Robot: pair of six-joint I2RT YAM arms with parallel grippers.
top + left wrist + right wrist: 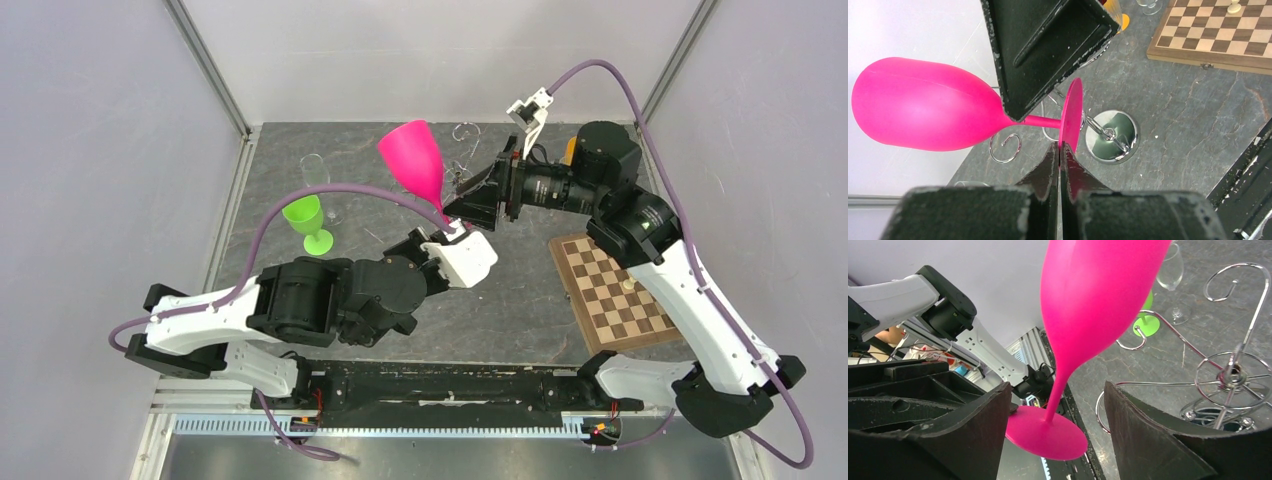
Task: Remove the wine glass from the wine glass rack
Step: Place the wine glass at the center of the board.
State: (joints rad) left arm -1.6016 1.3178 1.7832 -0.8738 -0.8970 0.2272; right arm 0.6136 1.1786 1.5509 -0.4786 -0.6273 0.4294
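Observation:
The pink wine glass [412,155] hangs in the air, tilted, bowl up and away from the arms. My left gripper [452,232] is shut on the rim of its round foot [1071,117]. My right gripper [1055,390] is open, its fingers [983,425] standing on either side of the thin stem [1058,385] without touching it. The chrome wine glass rack [1233,372] stands on the table just beside and below the glass, and its mirrored base [1111,136] shows under the foot. The glass touches no scroll arm that I can see.
A green glass [308,220] and a clear glass [316,172] stand at the left of the dark mat. A wooden chessboard [610,290] lies on the right, with a pale piece on it. Walls close in the table on three sides.

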